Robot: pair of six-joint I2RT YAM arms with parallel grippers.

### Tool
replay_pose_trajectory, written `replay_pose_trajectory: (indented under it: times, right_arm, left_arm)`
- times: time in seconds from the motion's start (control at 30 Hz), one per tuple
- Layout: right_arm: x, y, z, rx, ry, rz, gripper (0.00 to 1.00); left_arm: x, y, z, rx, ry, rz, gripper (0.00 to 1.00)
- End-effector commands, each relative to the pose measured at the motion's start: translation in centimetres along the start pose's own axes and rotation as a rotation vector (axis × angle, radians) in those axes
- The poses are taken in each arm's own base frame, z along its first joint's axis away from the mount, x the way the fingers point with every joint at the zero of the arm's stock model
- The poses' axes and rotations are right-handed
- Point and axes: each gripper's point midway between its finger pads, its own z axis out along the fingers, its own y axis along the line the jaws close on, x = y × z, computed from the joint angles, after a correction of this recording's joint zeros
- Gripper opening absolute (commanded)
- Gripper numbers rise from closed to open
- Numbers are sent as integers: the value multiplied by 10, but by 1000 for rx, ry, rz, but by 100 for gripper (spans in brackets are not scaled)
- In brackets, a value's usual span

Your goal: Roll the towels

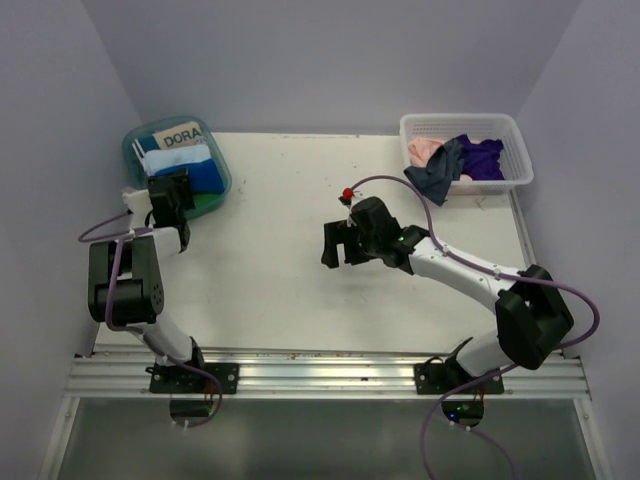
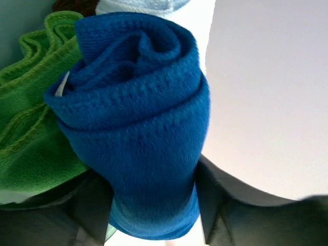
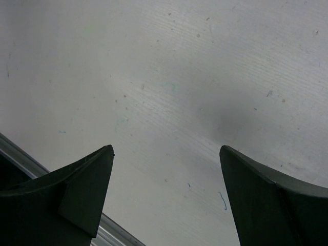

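A rolled royal blue towel (image 2: 138, 128) with a small white tag (image 2: 62, 84) fills the left wrist view. My left gripper (image 2: 154, 192) is opening around the roll, with a finger at each side. The roll is at the teal bin (image 1: 135, 150), beside a green towel (image 2: 31, 128) and below a light blue one (image 2: 138, 5). In the top view my left gripper (image 1: 175, 205) is at the bin's near edge. My right gripper (image 1: 340, 250) is open and empty above the bare table's middle; it also shows in the right wrist view (image 3: 166, 148).
A white basket (image 1: 520, 150) at the back right holds loose pink (image 1: 425, 150), grey (image 1: 438, 175) and purple (image 1: 485, 155) towels. A card marked DORA (image 1: 182, 135) stands in the teal bin. A metal rail (image 1: 330, 375) runs along the table's near edge.
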Motion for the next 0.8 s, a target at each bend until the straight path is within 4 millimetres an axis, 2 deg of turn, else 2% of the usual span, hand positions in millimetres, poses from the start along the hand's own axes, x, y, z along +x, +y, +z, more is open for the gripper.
replay_pose_trajectory:
  times: [0.0,0.03,0.13,0.53,0.57,0.6,0.63,0.67,0.77]
  right_arm:
    - [-12,7,-9,-33,-33,-6,88]
    - [-13,8,-10,-34,-37,-6,88]
    - [-14,9,-12,-41,-44,-3,88]
    - [-14,10,-19,-48,-65,5,88]
    - [-13,9,-19,-46,-61,7,88]
    - [-14,10,-20,-50,-67,7,88]
    - [-14,9,-20,-48,-68,10,88]
    - [-13,10,-20,-49,-67,12,88]
    - [-12,10,-22,-53,-69,20,88]
  left_arm:
    - [-10,-32,-4,68,-55,-20,65]
    - [-11,-34,-4,63,-56,-16,73]
    - [-12,-34,-6,21,-61,8,80]
    - [-10,-45,-21,-41,-28,32,88]
    - [-9,-39,-23,-77,-19,42,89]
    - [-10,-45,-23,-78,-17,46,89]
    - [-8,-38,-22,-116,-9,60,89]
    - [-8,-43,-21,-114,-4,61,89]
    - [-3,-41,-20,-126,14,66,89]
